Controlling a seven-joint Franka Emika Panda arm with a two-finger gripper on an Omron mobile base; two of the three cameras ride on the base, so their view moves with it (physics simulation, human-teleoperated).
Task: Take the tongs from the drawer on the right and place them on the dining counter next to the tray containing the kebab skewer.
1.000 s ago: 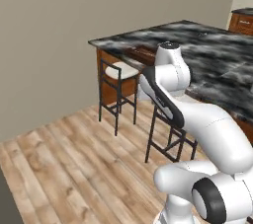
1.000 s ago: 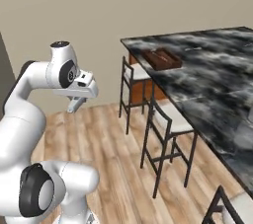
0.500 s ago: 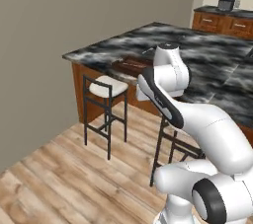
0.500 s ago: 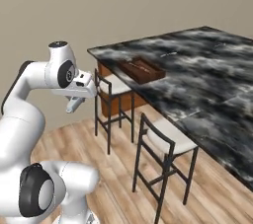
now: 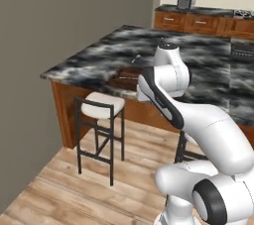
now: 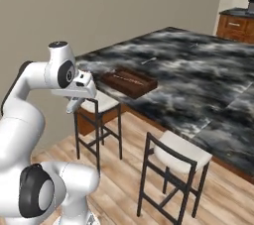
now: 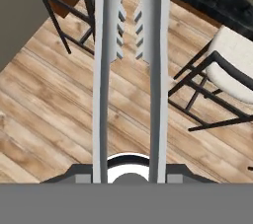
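The dining counter (image 6: pixel 198 75) is beyond the jaws and lower than them, so the long tongs (image 7: pixel 129 60) could strike its edge or a stool (image 6: pixel 173 159) when the arm swings over. The tray (image 6: pixel 129 82) lies near the counter's edge, ahead of the jaws, with the kebab skewer (image 6: pixel 126 79) inside; a careless release may push it. The gripper (image 7: pixel 127 176) is clamped on the tongs' grey arms, which extend straight forward, toothed tips apart, above the wooden floor (image 7: pixel 59 119).
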